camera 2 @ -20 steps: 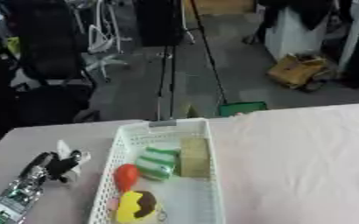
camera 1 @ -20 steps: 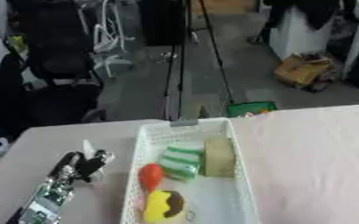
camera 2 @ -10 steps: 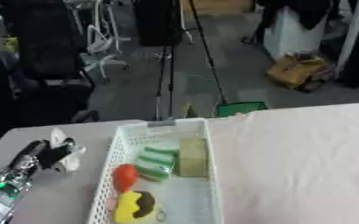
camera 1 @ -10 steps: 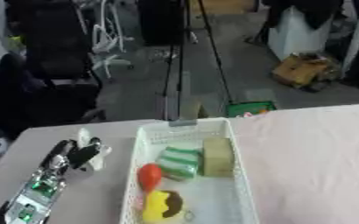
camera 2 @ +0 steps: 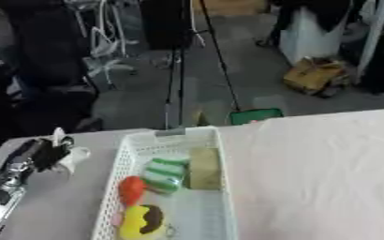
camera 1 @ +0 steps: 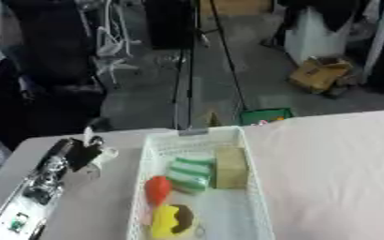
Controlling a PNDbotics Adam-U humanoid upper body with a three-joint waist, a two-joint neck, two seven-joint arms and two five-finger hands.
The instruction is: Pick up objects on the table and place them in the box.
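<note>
In the white basket [camera 1: 253, 206] sit a yellow-and-brown toy [camera 1: 172, 219], a red piece [camera 1: 157, 188], a green-striped block [camera 1: 188, 172] and a tan block [camera 1: 231, 167], while the left hand [camera 1: 82, 152], fingers curled round something white, has slid farther up the table's left edge.

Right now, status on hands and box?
Left hand left of the basket, holding something white. Right hand not visible. Basket holds four items.
</note>
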